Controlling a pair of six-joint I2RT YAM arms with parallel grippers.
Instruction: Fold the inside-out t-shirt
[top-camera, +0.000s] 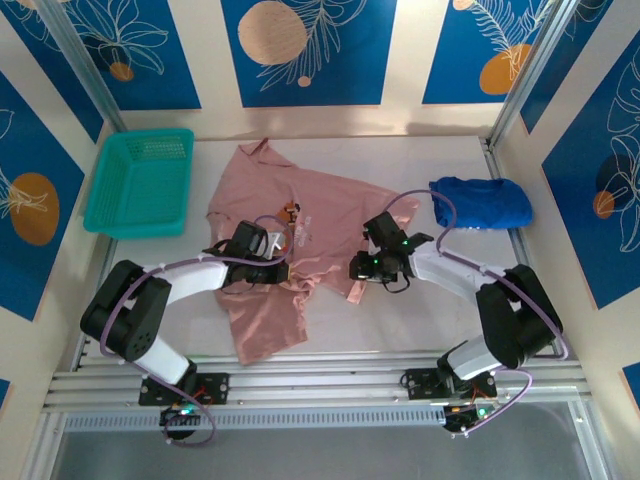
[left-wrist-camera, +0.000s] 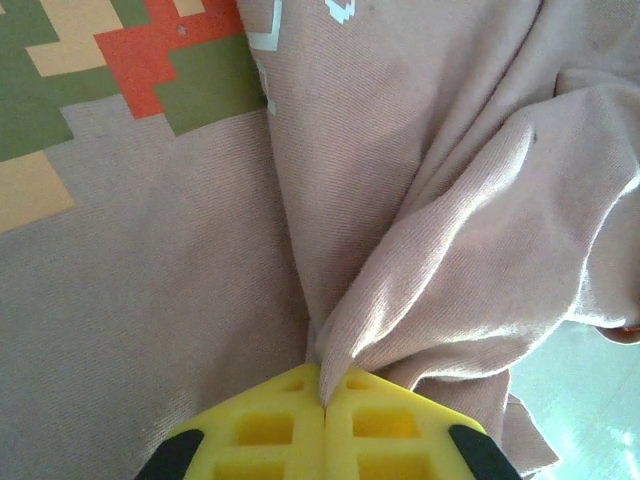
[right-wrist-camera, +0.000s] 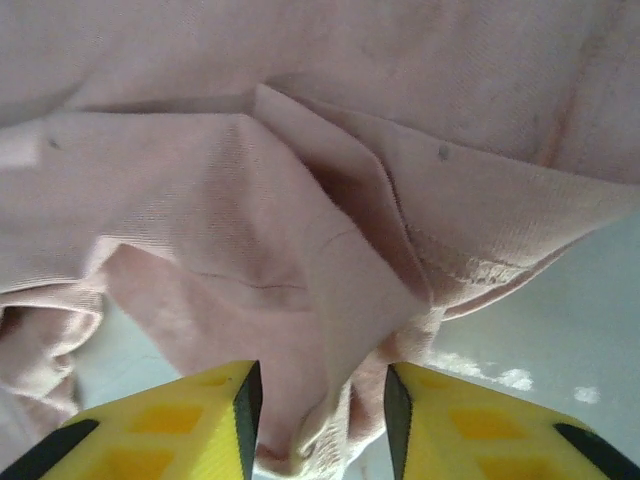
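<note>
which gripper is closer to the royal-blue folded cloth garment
Right. The right gripper is at the edge of the dusty-pink cloth t-shirt, on the side facing the royal-blue folded garment; the left gripper pinches the shirt farther across, away from it.

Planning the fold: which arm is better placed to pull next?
Likely left: the left pincer is shut on the salmon-pink cloth t-shirt; the right pincer stands open around a fold.

In the left wrist view the left gripper (left-wrist-camera: 323, 385) fingers run off the bottom edge, and the print (left-wrist-camera: 150, 70) runs off the top and left edges. The shirt (right-wrist-camera: 200, 200) fold between the right gripper (right-wrist-camera: 323, 400) fingers is cut off at the bottom edge. From above, both grippers and the print are small but visible.
</note>
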